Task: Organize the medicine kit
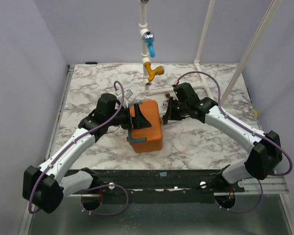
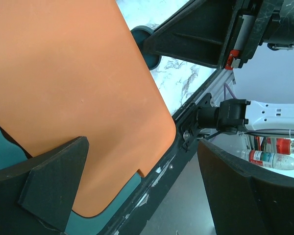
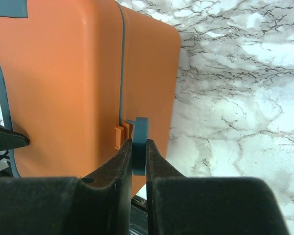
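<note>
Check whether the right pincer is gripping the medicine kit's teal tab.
Yes, the right pincer is closed on the teal tab that sticks out from the side of the orange medicine kit.

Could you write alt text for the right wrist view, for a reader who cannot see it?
The right gripper has its black fingers shut on a thin teal tab at the seam of the orange medicine kit. The kit rests on a white marble table.

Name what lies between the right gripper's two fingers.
A thin teal tab on the medicine kit's side, pinched in the right gripper; the right wrist view shows it.
</note>
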You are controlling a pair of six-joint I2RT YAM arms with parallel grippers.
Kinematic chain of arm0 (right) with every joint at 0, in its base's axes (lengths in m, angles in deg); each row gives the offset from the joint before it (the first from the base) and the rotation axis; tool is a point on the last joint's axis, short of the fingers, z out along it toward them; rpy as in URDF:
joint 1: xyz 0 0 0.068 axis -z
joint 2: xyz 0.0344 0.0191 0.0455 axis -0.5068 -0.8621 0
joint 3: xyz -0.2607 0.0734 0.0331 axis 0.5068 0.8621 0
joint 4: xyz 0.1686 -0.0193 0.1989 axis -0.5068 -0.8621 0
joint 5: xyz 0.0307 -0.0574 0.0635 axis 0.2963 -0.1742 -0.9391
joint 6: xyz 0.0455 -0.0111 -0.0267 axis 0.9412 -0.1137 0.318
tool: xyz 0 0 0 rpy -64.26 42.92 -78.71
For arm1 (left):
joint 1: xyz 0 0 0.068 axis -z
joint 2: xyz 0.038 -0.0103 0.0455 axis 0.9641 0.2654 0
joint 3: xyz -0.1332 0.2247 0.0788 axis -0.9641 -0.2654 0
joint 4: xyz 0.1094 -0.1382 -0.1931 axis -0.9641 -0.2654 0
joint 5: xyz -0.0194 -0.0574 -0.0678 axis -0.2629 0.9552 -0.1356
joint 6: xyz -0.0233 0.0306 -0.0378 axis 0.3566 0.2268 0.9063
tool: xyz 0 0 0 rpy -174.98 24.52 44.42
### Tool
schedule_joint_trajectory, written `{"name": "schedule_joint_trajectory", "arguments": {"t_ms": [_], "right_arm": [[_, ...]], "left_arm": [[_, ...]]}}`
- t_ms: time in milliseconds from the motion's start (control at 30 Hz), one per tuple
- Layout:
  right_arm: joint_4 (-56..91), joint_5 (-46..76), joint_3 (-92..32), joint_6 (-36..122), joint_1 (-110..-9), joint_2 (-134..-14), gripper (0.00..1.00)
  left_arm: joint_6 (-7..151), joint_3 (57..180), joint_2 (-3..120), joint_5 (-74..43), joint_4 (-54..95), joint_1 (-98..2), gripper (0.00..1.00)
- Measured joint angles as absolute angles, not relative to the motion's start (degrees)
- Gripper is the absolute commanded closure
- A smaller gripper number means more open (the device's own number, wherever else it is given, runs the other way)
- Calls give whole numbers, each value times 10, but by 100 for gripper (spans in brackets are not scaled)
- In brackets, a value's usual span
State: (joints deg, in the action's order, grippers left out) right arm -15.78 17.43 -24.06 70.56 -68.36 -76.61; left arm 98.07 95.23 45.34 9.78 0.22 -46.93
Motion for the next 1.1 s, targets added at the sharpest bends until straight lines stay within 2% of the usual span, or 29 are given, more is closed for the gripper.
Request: {"name": "schedule_joint_trajectory", "arguments": {"t_ms": [533,1100], "right_arm": [[-175,195,-259,701,-714,-779,73],[-169,191,-269,707,-724,-779,71]], "left_arm": [[980,952,458,94,4,-462,3],[980,951,459,94,5,-461,3]]}}
